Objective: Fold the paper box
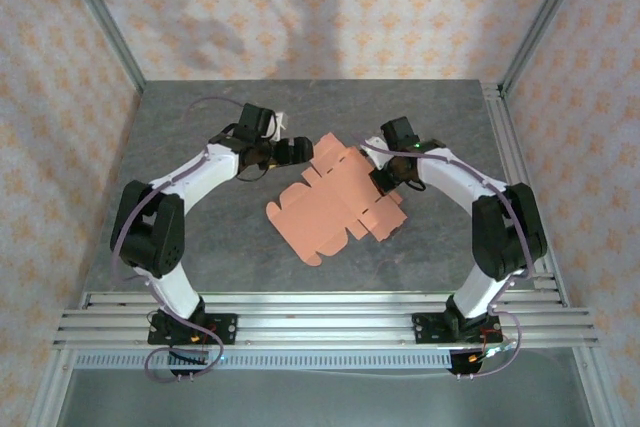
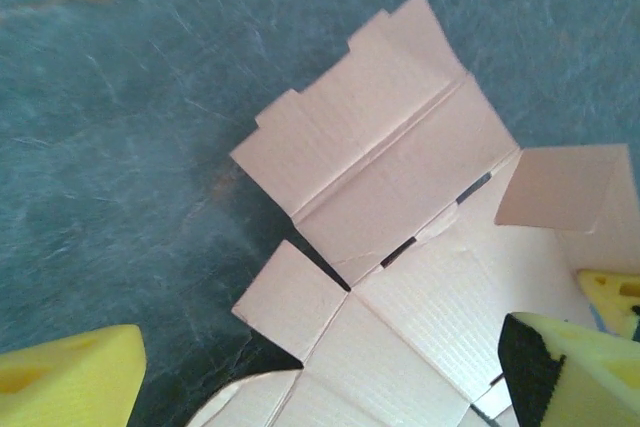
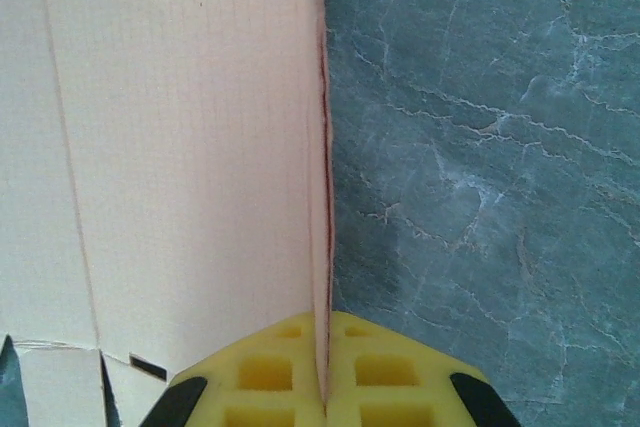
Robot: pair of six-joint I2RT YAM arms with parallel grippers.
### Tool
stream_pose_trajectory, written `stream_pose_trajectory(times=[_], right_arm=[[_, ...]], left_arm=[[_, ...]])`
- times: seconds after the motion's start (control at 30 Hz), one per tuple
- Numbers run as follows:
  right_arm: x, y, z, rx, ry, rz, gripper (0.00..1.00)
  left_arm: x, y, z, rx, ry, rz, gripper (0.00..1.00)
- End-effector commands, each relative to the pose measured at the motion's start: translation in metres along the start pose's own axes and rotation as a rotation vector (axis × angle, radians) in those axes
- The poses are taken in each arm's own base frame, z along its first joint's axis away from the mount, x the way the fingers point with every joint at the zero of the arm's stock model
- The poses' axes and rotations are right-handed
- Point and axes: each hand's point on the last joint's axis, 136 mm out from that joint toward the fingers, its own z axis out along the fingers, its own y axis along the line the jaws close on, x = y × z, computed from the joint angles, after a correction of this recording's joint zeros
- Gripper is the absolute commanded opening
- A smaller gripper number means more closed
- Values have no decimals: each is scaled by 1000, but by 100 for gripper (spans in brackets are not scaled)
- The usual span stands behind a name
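The paper box (image 1: 325,209) is a salmon-pink die-cut sheet lying mostly flat in the middle of the table, with tabs and crease lines showing. My left gripper (image 1: 298,150) hovers open at the sheet's far-left edge. In the left wrist view its yellow fingers (image 2: 70,379) stand wide apart over the paper box (image 2: 400,177), holding nothing. My right gripper (image 1: 384,179) is at the sheet's right side. In the right wrist view that gripper (image 3: 325,387) is shut on a panel edge of the paper box (image 3: 190,147), which stands raised off the table.
The grey stone-patterned table top (image 1: 200,127) has bare room left and behind the sheet. Aluminium rails (image 1: 320,312) run along the near edge by the arm bases. A metal frame rail (image 1: 505,137) lines the right side, and patterned walls enclose the cell.
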Motion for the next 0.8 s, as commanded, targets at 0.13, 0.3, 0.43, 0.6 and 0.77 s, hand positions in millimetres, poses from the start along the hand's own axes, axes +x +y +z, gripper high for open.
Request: stream_pose_trajectory(times=[0.13,0.3,0.43,0.6,0.77], right_arm=[[-3,4,-10,-13,-45,-18,0],[-4,6,-8,-25,-43,-12,0],[-2,6,-7,-26,-34,-8,0],[1,5,-5,-26,-20,-3,0],[2,4,-2,-22,-14,3,0]], left_arm=[[6,0,26,73,66,64,91],[11,-12,37,165,80,30,87],[21,-14,49,199,123,18,81],[23,-20,47,215,130,31,80],[29,-28,42,220,147,50,80]])
